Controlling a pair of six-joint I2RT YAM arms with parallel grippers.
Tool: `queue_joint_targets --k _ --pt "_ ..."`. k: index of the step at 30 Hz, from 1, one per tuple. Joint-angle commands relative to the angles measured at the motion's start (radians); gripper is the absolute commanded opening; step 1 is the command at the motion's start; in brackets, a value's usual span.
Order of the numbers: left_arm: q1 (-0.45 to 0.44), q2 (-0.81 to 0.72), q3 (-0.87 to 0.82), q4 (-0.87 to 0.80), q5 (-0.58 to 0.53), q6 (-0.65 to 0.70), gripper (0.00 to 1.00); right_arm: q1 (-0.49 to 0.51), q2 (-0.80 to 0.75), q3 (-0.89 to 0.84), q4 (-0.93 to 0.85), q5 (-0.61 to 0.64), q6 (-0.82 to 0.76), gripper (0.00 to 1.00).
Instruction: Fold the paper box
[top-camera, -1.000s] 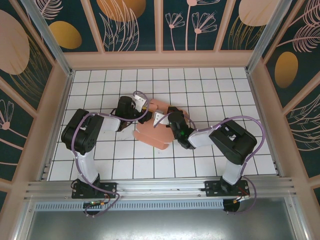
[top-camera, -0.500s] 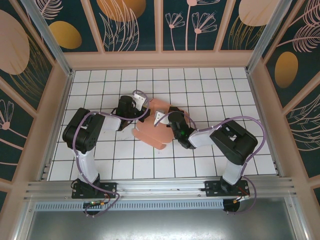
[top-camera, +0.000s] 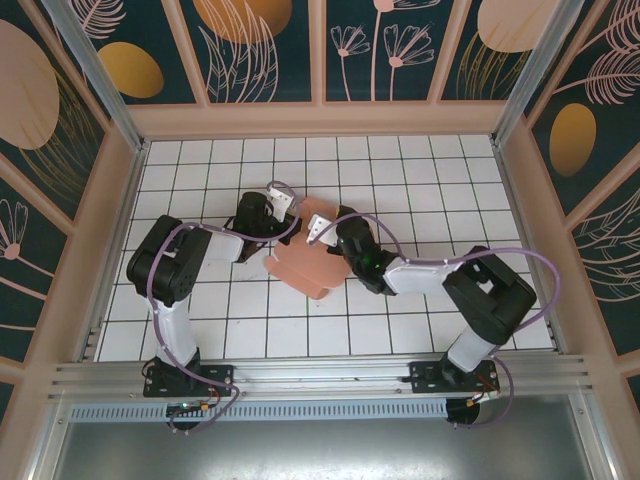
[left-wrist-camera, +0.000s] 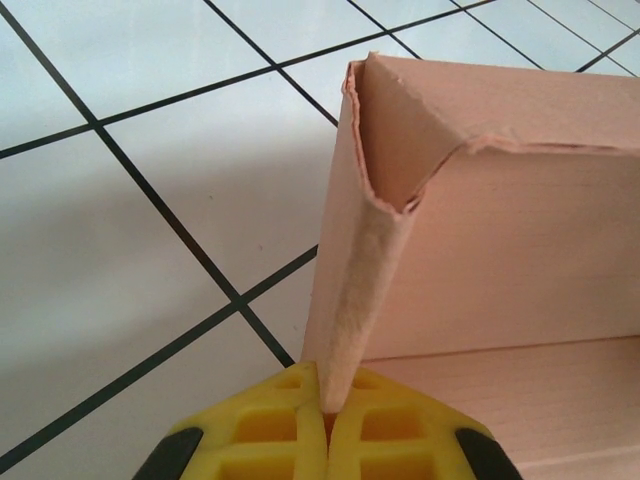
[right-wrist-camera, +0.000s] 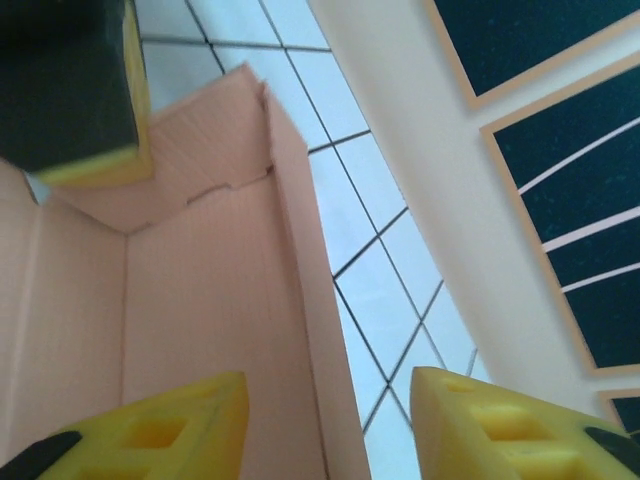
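The salmon-pink creased-card paper box is found part-erected at the centre of the white tiled bench. An upright corner flap is pinched in the closed left end effector, evidently as an anchor. The right end effector is parted astride a side wall, gripping nothing.

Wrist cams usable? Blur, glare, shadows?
Left wrist: paper box edge sharp, with a soft shadow on the tiles beside it. Right wrist: right gripper blurred up close, box wall in focus. Top external: even light, no glare.
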Motion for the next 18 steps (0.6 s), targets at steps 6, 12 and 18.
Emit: queue_joint_targets --k 6,12,18 --pt "-0.038 0.004 -0.064 0.118 -0.084 0.005 0.04 -0.067 -0.242 0.084 -0.149 -0.286 0.634 0.55" --pt "-0.099 -0.036 -0.115 0.168 -0.183 0.000 0.04 -0.197 -0.168 0.226 -0.358 -0.414 1.172 0.59" --pt "-0.138 -0.076 -0.169 0.198 -0.226 -0.031 0.03 -0.238 -0.032 0.371 -0.532 -0.544 1.275 0.59"
